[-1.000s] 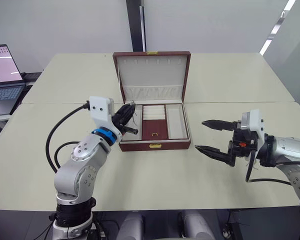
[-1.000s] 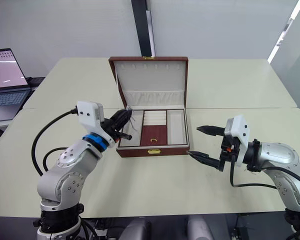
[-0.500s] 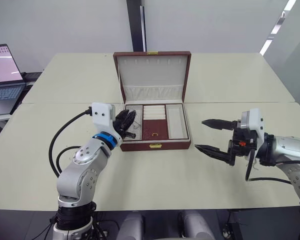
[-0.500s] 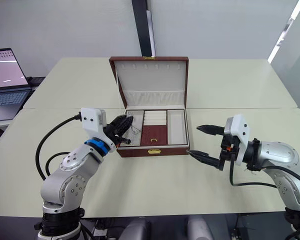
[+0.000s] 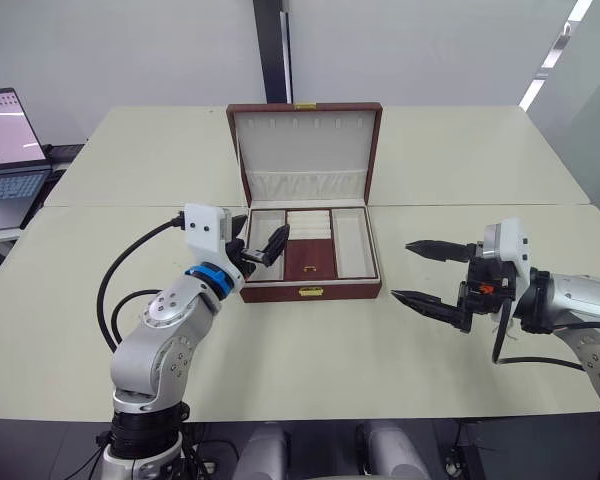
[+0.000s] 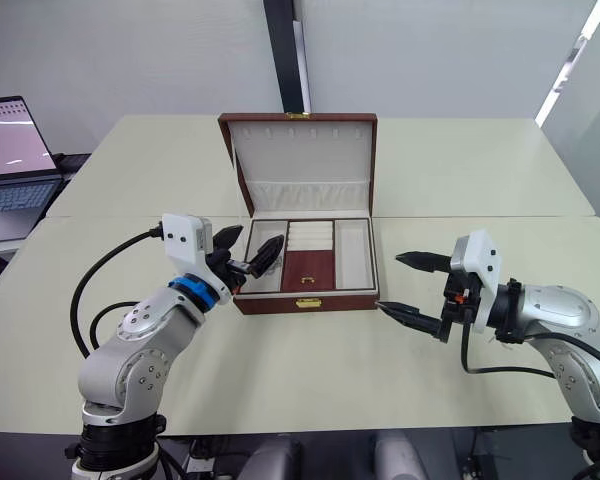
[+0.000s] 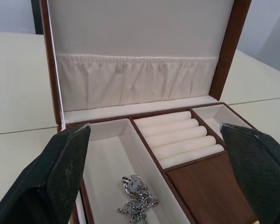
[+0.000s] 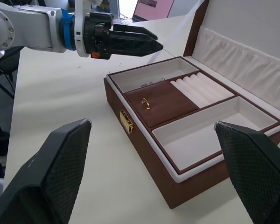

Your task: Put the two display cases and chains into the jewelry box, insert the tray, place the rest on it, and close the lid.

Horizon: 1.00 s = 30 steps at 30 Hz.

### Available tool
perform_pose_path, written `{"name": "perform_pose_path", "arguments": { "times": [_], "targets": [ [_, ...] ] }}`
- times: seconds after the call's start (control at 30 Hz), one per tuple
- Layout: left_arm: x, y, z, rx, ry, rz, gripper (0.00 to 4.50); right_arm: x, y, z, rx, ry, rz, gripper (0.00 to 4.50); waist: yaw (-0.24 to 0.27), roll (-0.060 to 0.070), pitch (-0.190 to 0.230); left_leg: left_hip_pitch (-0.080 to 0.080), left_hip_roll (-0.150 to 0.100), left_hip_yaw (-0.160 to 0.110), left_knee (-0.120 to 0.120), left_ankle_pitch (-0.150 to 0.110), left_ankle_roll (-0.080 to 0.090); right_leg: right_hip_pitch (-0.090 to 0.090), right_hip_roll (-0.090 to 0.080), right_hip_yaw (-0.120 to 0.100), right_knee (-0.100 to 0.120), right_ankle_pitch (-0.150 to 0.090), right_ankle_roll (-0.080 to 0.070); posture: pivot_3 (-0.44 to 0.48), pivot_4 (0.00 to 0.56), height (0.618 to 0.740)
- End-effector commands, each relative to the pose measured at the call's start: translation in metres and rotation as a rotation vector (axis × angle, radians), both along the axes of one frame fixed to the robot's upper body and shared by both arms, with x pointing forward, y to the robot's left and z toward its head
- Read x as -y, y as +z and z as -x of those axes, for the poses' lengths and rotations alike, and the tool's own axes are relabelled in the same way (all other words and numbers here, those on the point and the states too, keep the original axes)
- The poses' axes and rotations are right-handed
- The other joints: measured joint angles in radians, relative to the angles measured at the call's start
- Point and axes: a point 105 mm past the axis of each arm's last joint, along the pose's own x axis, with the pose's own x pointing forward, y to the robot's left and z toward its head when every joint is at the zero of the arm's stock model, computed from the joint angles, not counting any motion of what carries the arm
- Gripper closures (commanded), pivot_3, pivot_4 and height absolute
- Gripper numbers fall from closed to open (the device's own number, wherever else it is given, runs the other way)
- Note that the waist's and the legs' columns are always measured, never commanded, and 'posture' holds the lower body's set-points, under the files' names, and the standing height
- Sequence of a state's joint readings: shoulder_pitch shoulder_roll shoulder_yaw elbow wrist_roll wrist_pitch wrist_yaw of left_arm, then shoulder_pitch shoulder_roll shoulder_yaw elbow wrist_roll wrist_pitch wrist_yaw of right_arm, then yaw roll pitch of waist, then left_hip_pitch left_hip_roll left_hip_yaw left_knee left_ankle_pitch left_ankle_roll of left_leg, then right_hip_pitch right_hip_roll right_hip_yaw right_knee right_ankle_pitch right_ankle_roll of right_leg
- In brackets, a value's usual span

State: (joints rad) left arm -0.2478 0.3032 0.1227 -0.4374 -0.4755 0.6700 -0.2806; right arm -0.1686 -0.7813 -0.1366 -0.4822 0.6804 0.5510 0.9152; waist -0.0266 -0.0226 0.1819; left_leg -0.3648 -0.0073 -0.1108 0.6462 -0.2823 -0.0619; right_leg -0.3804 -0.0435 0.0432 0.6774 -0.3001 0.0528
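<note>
The jewelry box [image 5: 310, 292] stands open in the middle of the table, its lid [image 5: 305, 150] upright behind it. Inside sits the tray [image 5: 309, 262] with its dark red centre panel and cream ring rolls. A small heap of silvery chains [image 7: 137, 199] lies in the tray's left compartment. My left gripper [image 5: 258, 240] hovers open just above that compartment's front left corner, holding nothing. My right gripper [image 5: 403, 270] hangs open over bare table to the right of the box, also holding nothing. The display cases are out of view.
An open laptop [image 5: 5, 150] sits on a side desk at the far left. A seam [image 5: 480, 205] runs across the cream table behind the grippers. A dark pillar [image 5: 270, 50] rises behind the table.
My left gripper has opened over the left compartment and the chain it held now lies there. The right arm has stayed where it was.
</note>
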Motion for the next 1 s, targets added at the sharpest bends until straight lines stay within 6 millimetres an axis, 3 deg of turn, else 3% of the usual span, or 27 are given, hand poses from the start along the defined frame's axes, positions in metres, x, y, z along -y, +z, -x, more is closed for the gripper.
{"name": "perform_pose_path", "arguments": {
  "times": [0.03,0.27,0.4,0.57,0.77,1.0],
  "targets": [
    [-0.019,0.008,0.005,0.032,-0.086,-0.041,0.01,0.024,0.007,-0.007,0.042,-0.085,0.016,0.00,-0.001,0.000,0.000,0.000,0.000,0.000,0.000,0.000,0.000,0.000,0.000,0.000,0.000,0.000,0.000,0.000,0.150,0.740],
    [-0.093,0.007,0.009,-0.005,-0.099,-0.207,0.01,0.096,-0.008,-0.021,-0.002,-0.304,0.063,0.00,-0.003,0.000,0.000,0.000,0.001,0.000,-0.001,0.000,0.000,-0.001,0.001,0.000,0.000,0.000,0.000,0.000,0.150,0.740],
    [-0.139,-0.003,0.013,-0.056,-0.007,-0.307,0.01,0.141,-0.021,-0.021,-0.043,-0.440,0.092,0.00,-0.003,0.001,0.000,0.000,0.001,0.001,-0.001,0.000,0.000,-0.001,0.001,0.000,-0.001,0.000,0.000,0.000,0.150,0.740],
    [-0.184,-0.012,0.023,-0.096,0.114,-0.346,0.01,0.181,-0.035,-0.014,-0.081,-0.570,0.098,0.00,-0.004,0.001,0.001,0.000,0.001,0.001,-0.001,0.000,0.000,-0.001,0.001,0.001,-0.001,0.000,0.000,0.000,0.150,0.740],
    [-0.222,-0.023,0.047,-0.134,0.257,-0.357,0.01,0.210,-0.056,-0.001,-0.142,-0.679,0.093,0.00,-0.006,0.001,0.001,0.001,0.001,0.001,-0.001,0.000,0.000,-0.001,0.000,0.001,-0.001,0.000,0.000,0.000,0.150,0.740],
    [-0.240,-0.040,0.067,-0.178,0.342,-0.354,0.01,0.228,-0.071,0.005,-0.182,-0.745,0.092,0.00,-0.006,0.001,0.001,0.001,0.001,0.002,-0.001,0.000,0.000,-0.001,0.000,0.001,0.000,0.000,0.000,0.000,0.150,0.740]
  ]
}}
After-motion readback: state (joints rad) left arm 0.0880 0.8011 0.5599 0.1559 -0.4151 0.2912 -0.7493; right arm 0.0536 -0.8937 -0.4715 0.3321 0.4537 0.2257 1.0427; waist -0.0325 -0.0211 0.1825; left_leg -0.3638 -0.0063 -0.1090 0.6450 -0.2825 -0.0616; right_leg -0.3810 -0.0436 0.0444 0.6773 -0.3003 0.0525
